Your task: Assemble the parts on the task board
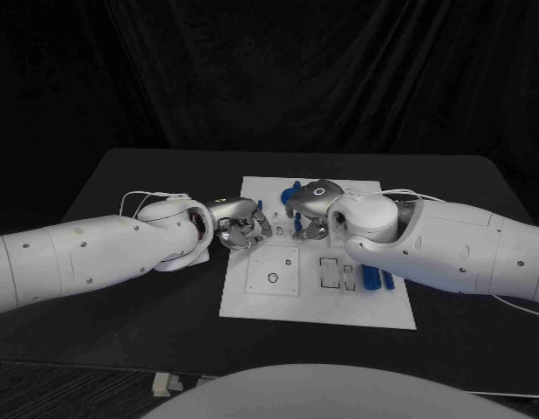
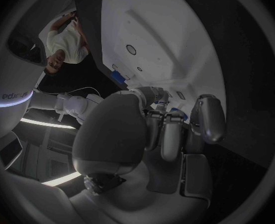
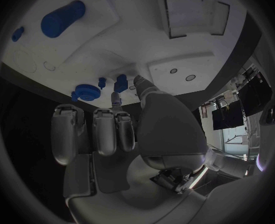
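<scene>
White task board (image 1: 251, 307) lies mid-table; nearest us it carries a plate with a round hole (image 1: 274, 278), and beside that blue parts (image 1: 371, 278) standing by rectangular recesses. Farther in, we see the left hand (image 1: 240, 223) and right hand (image 1: 310, 216) meeting over the board's centre. Whether either grips a part we cannot tell; the right fingertips (image 3: 117, 101) hover near small blue pieces (image 3: 85, 91). We judge a pick-up is under way, so a secure pinch comes next.

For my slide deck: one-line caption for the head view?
Both hands, left hand and right hand, meet over the white task board, blue parts beside the right arm.
</scene>
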### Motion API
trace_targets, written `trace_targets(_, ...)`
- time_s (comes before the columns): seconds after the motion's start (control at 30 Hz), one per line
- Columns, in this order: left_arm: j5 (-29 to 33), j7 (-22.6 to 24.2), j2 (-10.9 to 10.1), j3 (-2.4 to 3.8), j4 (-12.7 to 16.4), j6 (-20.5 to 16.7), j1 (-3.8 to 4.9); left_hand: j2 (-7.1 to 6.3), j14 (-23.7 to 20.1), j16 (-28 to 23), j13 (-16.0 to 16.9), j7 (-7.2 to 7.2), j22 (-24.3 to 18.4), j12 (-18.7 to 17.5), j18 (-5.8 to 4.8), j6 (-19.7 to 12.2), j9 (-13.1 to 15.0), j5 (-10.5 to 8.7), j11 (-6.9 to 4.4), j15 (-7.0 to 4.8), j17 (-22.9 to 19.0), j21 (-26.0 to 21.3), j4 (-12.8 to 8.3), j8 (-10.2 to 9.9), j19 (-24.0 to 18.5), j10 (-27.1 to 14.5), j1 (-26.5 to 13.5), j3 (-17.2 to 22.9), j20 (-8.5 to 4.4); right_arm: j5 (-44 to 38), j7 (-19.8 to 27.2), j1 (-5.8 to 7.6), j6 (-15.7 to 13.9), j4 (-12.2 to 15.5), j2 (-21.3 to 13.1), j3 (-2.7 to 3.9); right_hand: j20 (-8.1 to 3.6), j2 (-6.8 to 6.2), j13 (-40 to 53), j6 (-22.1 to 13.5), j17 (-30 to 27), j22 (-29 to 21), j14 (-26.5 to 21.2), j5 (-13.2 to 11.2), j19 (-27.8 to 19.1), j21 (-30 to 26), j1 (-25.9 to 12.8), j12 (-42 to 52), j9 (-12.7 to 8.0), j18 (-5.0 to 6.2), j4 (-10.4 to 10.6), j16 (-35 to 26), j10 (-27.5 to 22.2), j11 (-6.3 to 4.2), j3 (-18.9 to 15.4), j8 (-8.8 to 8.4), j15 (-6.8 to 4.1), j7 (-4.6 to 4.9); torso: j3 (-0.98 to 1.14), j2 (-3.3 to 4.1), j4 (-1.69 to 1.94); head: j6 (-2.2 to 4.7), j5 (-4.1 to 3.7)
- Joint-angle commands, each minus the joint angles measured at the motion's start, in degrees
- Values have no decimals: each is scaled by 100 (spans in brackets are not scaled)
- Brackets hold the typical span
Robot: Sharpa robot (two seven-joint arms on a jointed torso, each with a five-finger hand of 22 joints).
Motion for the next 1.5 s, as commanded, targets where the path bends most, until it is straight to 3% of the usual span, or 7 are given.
trace_targets(0.03,38,120,2,5,20,-48,-7,32,481,-21,920,1,912,-11,94,26,-39,-143,48,62,1326,-23,147,-4,-35,62,-200,-153,35,-51,145,-14,-467,66,-65,3,-54,-50,1504,-95,567,1264,367,-216,255,-13,-52,12,-97,94,134,-11,591,-48,-100,-65,-50,-17,-2,0,0,-1,-2)
trace_targets(0.27,38,406,-95,7,130,-458,-1,182,516,16,964,-32,930,64,80,242,-160,-809,102,113,1373,21,992,57,28,123,-877,-1224,90,301,735,99,-1787,535,-573,3,-93,-263,1510,235,969,1333,479,-600,359,187,-389,15,-239,43,590,189,595,-83,-357,73,-82,-47,0,1,3,-1,7)
trace_targets(0.57,38,392,-119,9,223,-609,283,607,528,30,951,-108,924,68,90,540,-268,-954,50,73,1390,-37,1133,124,24,119,-1635,-2000,61,1611,1527,739,-3123,1063,-1477,2,-74,-16,1510,864,1433,1431,590,-593,503,484,-665,15,-214,-32,589,408,595,-49,-148,359,-56,-20,1,-8,1,-1,-67)
trace_targets(0.77,264,-32,182,11,31,-23,692,885,595,95,1029,-186,923,148,93,870,-298,-652,-11,30,1495,-64,1127,193,5,186,-2002,-2432,24,2354,1687,922,-3309,1278,-1956,2,-45,637,1510,1258,1509,1476,608,-338,566,614,-1116,15,-203,-67,576,442,595,1,-12,511,-17,-54,6,-29,-12,-1,-76)
trace_targets(1.13,1863,-1822,1163,13,-900,2292,1278,850,605,105,1296,-486,968,406,64,1691,-77,91,-273,-181,1510,103,943,613,127,424,-1300,-2526,-155,3077,1875,975,-3264,1298,-2299,1,17,644,1510,1337,1497,1482,605,-117,575,634,-765,15,-253,-71,556,437,595,61,69,487,43,-12,22,-10,-25,-1,-122)
trace_targets(1.3,2354,-2906,1745,14,-1531,3332,1355,827,605,105,1420,-524,980,518,38,1690,180,-1007,-336,-271,1510,178,1099,716,256,536,-1454,-2898,-260,3127,1912,934,-3179,1252,-2336,1,47,671,1510,1144,1490,1478,603,-103,569,623,-887,15,-298,-68,576,433,595,109,11,410,80,46,33,-10,-36,-1,-139)
trace_targets(1.5,2533,-3555,2311,15,-2135,3715,1380,942,605,105,1510,-587,1069,597,-32,1781,341,-1016,-402,-336,1510,478,1101,780,476,608,-1665,-3078,-327,3144,1959,841,-3123,1229,-2371,0,54,683,1510,1113,1484,1476,602,-100,565,617,-921,15,-302,-66,578,431,595,118,-1,409,88,54,69,-7,-59,-1,-142)
